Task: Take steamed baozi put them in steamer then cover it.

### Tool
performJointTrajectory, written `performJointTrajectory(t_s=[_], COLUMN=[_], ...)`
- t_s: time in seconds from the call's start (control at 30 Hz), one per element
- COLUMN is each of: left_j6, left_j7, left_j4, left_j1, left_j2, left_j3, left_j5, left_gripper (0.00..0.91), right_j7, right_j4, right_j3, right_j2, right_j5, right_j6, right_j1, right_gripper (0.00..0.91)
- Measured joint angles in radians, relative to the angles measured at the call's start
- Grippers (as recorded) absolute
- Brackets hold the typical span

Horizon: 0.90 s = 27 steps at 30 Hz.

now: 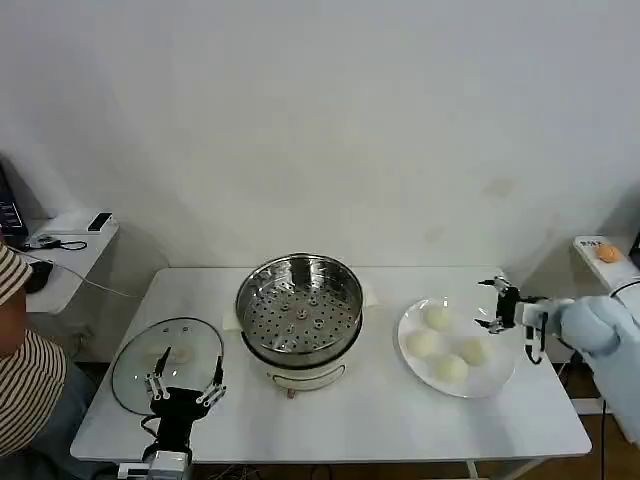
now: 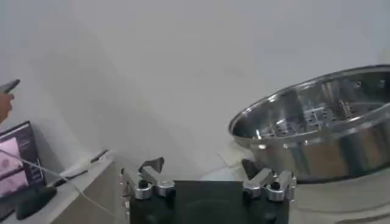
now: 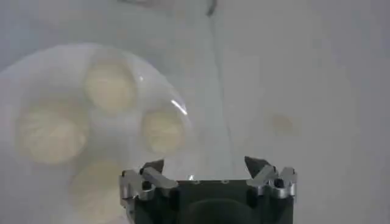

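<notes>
- We see the four steamed baozi [image 1: 446,348] lying on a flat white plate [image 1: 498,382] at the right of the white surface [image 1: 380,420]; from the right wrist they show as pale rounds [image 3: 111,85] on the plate [image 3: 18,79].
- The steamer [image 1: 299,310] stands at the middle of the surface, just left of the plate — its perforated tray bare, its steel wall [image 2: 317,131] close to the left wrist camera.
- A clear glass lid [image 1: 166,364] lies flat on the surface to the steamer's left, off the pot.
- Our right hand [image 1: 494,305] hangs just beside the plate's far right rim, above it, fingers spread wide and gripping nothing; from its own wrist the hand [image 3: 206,163] looks down past the plate's edge.
- Our left hand [image 1: 186,382] sits at the near edge of the lid, fingers wide apart and empty — seen from its wrist [image 2: 203,165] pointing toward the wall beside the steamer.
</notes>
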Motion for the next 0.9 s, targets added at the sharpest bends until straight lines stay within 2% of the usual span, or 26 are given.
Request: performJointTrajectory(t_s=[0.17,0.47,0.9], left_j6=[0.003,0.002,-0.002], left_j7=[0.007,0.015,0.018], left_j4=[-0.004,-0.005,-0.006], left_j1=[-0.007,-0.01,-0.012], left_j2=[-0.004,-0.004,-0.007], left_j3=[-0.002,-0.014,-0.016], left_j5=[0.007,0.01,0.014], left_gripper=[0.907,0.907,0.907], right_j7=[-0.051,-0.079,-0.083], right_j4=[-0.123,-0.298,-0.443], right_j3=[-0.152,-0.323,-0.425], right_j2=[0.052,0.161,0.272], right_j5=[0.01,0.025,0.035], right_j6=[0.017,0.017,0.001], right_j1=[0.144,0.286,0.349], right_gripper=[0.907,0.907,0.907])
